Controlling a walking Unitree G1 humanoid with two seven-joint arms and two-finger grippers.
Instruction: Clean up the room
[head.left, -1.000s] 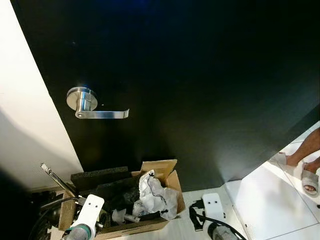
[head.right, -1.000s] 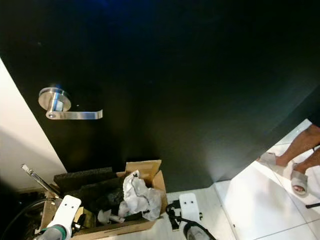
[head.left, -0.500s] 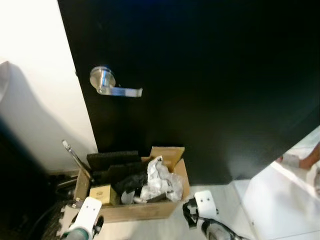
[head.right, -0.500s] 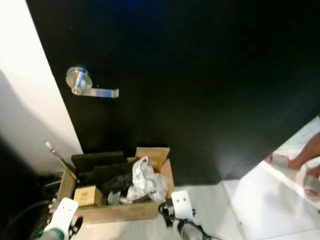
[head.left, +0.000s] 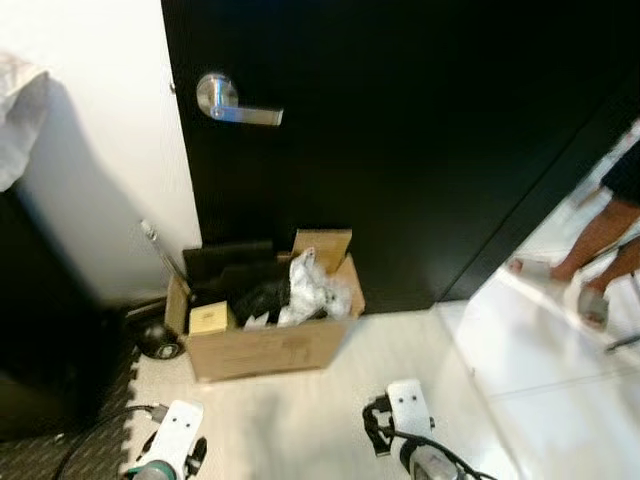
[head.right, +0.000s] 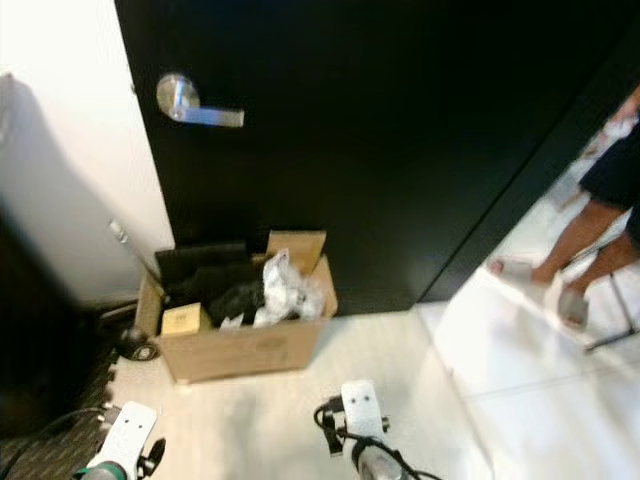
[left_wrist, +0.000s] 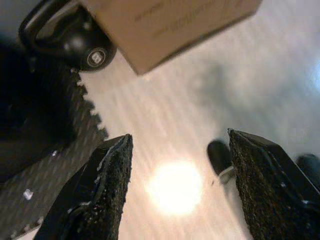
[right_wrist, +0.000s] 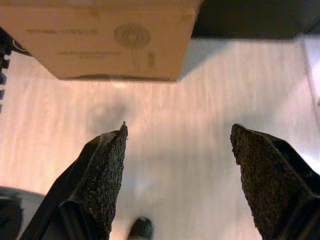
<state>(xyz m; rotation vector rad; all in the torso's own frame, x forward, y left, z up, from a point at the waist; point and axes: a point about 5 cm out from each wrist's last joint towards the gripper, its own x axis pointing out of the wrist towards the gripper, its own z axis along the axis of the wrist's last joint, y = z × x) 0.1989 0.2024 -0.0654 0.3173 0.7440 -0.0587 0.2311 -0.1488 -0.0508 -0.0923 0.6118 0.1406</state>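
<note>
Cardboard box (head.left: 262, 345) of crumpled paper (head.left: 308, 292) and scraps sits on the floor (head.left: 300, 420) against the black door (head.left: 400, 150), likely gathered there as trash, both left gripper (left_wrist: 175, 187) and right gripper (right_wrist: 175, 182) hanging low, jaws wide, empty.

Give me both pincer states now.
Left pincer: open, empty, over the floor near the box.
Right pincer: open, empty, floor below, box ahead.
</note>
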